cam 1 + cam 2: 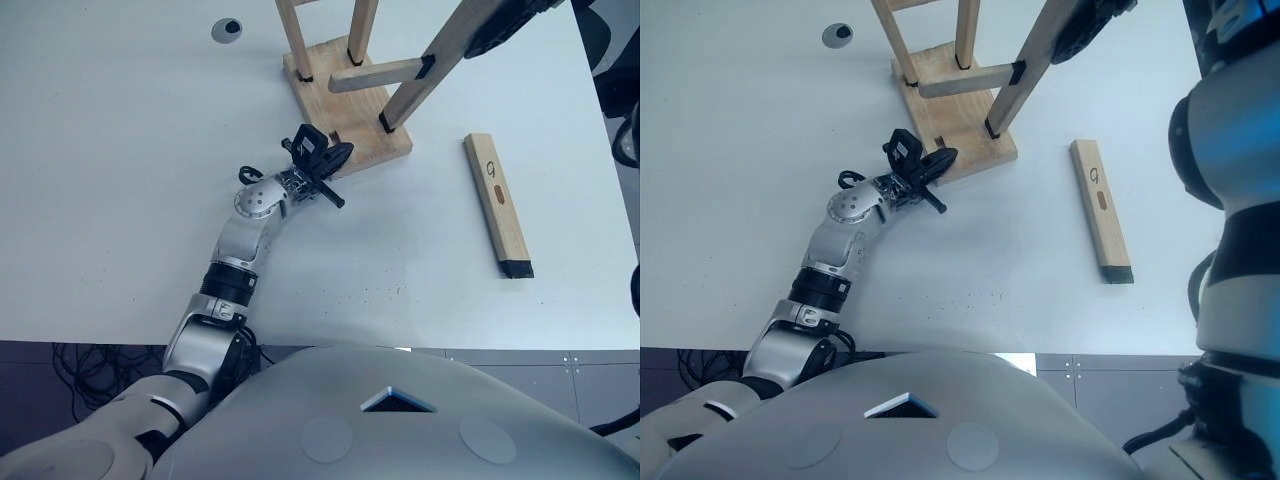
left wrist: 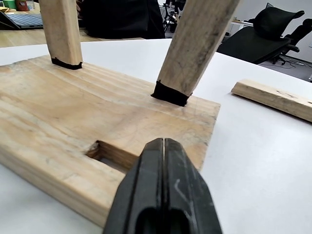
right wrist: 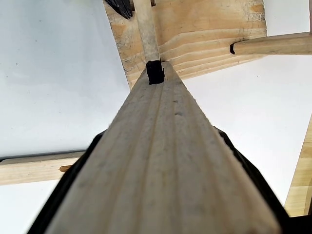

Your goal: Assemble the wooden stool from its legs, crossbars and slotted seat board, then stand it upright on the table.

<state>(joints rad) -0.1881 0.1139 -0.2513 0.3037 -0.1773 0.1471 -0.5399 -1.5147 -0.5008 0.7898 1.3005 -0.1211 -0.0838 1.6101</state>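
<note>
Seat board (image 1: 345, 110) flat on the white tabletop (image 1: 120, 180), far middle, underside up. Pale rectangular plank, grain clear along its length. Two back legs (image 1: 295, 35) upright in the far slots, square in section, black bands at the seated ends. Slanted leg (image 1: 440, 55) leaning off to the right, foot banded black and set in the board's near right corner. Crossbar (image 1: 375, 74) roughly level above the board, one black-tipped end against the slanted leg, other end free in the air. Empty slot (image 2: 109, 155) cut through the board a little in from its near edge, a plain rectangular hole with raw wood inside.

Left claw (image 1: 338, 155) low at that near edge, just beside the empty slot, black fingers pressed together with nothing between them. Right claw (image 1: 500, 28) high at the far right, clamped on the upper part of the slanted leg, a black finger on each side of the wood.

Loose leg (image 1: 497, 205) flat on the tabletop, well apart to the right of the board. Black cap at its near end, oblong mortise near the middle.

Surface smooth and matt, with a round grey grommet (image 1: 227, 29) at the far left. Black office chairs (image 2: 278, 27) beyond the right edge. Dark floor and tangled black cables (image 1: 90, 365) below the near edge.
</note>
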